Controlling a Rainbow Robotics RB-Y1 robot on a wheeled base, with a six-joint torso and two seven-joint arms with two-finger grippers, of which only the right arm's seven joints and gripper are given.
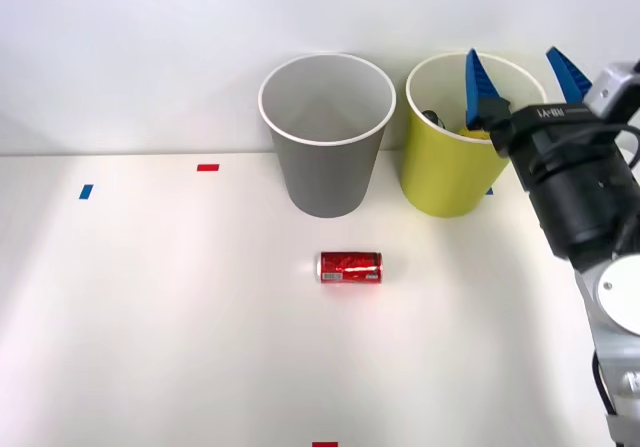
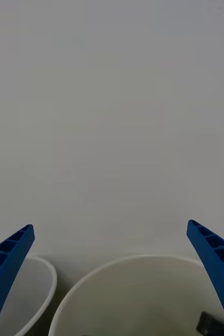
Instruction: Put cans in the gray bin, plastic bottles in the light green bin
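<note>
A small red can (image 1: 350, 267) lies on its side on the white table, in front of the gray bin (image 1: 326, 157). To its right stands the light green bin (image 1: 445, 172). Inside that bin I see a dark cap (image 1: 432, 118) and a bit of yellow (image 1: 473, 128) from a plastic bottle. My right gripper (image 1: 513, 57) hangs open above the light green bin's right half, with nothing between its fingers. In the right wrist view the gripper (image 2: 109, 227) looks over the light green bin's white rim (image 2: 117, 261), with the gray bin's rim (image 2: 53, 278) beside it and a dark cap (image 2: 211, 323) inside.
Both bins stand against a plain white wall at the table's back. Small tape marks lie on the table: blue (image 1: 86, 191) and red (image 1: 207, 167) at the left, red (image 1: 325, 444) at the front edge.
</note>
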